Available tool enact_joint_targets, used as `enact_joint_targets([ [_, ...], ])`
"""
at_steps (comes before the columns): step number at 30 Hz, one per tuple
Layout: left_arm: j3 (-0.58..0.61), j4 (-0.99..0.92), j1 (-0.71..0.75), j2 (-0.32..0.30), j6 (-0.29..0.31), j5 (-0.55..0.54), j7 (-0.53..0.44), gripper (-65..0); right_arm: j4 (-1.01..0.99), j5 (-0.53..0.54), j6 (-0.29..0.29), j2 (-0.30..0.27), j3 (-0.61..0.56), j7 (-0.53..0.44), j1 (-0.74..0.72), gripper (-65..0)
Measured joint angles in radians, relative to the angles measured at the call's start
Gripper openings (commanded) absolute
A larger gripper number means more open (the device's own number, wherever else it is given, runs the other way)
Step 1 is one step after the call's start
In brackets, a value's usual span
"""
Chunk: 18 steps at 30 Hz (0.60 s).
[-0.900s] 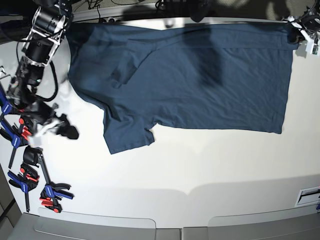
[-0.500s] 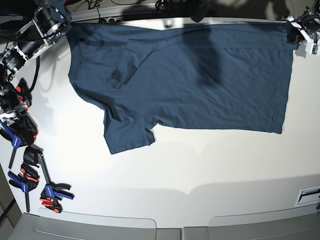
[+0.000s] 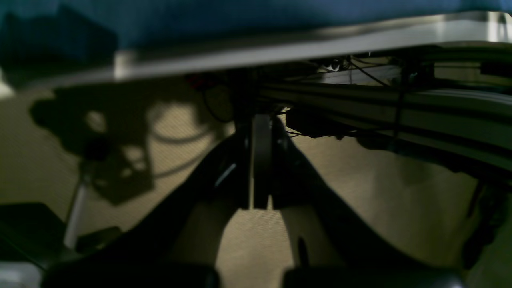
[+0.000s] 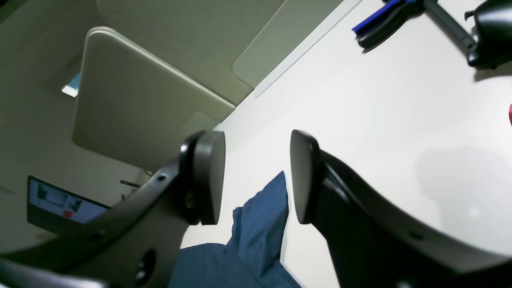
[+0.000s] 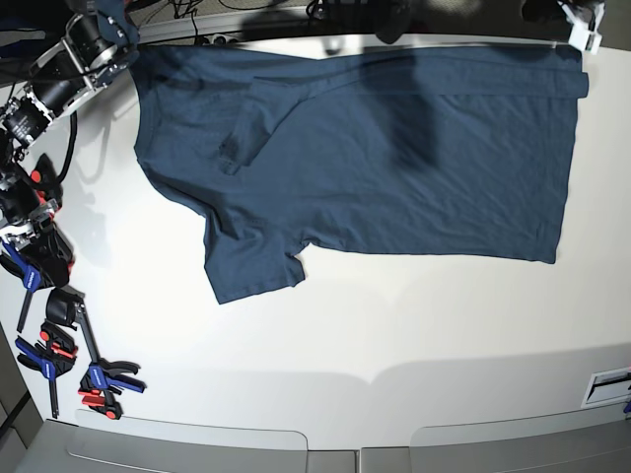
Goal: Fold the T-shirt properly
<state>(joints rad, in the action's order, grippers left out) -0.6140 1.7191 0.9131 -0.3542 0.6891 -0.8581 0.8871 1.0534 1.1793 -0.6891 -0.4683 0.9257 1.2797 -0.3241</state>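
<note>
Base view, T-shirt (image 5: 394, 158) along far table edge, right end effector (image 4: 258, 180) spread apart, left's unclear.

Layout, base view, clock face centred on the picture, twelve at its top.

Centre to twelve: T-shirt (image 5: 414, 158), flat on the table (image 5: 394, 325), reaching the far edge; folded band (image 5: 463, 74) along its twelve-o'clock side, lying on the shirt; lower flap (image 5: 251, 266) pointing towards eight.
Two o'clock: left gripper (image 5: 1, 1), at the far table edge, just beside the shirt's corner.
Nine: right gripper (image 4: 258, 178), above the table, apart from the shirt.
Eight: clamps (image 5: 108, 379), on the table, below the right gripper.
Four: label (image 5: 606, 388), on the table near its side.
Six: panels (image 5: 197, 448), before the table.
Eleven: cables (image 5: 202, 37), beyond the far edge.
</note>
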Motion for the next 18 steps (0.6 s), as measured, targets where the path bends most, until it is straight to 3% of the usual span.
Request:
enact_joint_targets([
  [3,0.068,-0.043,0.018,0.019,0.000,0.001,-0.004,-65.0,0.000,0.000,0.000,0.000,0.000,0.000,0.000,-39.7],
  [6,0.198,-0.145,0.010,0.041,0.001,0.079,-0.084,-65.0,0.000,0.000,0.000,0.000,0.000,-0.003,0.000,-39.7],
  [12,0.454,-0.471,-0.098,0.085,-0.003,0.370,-0.425,-65.0,0.000,0.000,0.000,0.000,0.000,-0.003,0.000,-39.7],
  [18,0.585,-0.852,-0.294,0.140,-0.002,0.673,-0.879,-65.0,0.000,-0.001,0.000,0.000,0.000,-0.003,0.000,-39.7],
])
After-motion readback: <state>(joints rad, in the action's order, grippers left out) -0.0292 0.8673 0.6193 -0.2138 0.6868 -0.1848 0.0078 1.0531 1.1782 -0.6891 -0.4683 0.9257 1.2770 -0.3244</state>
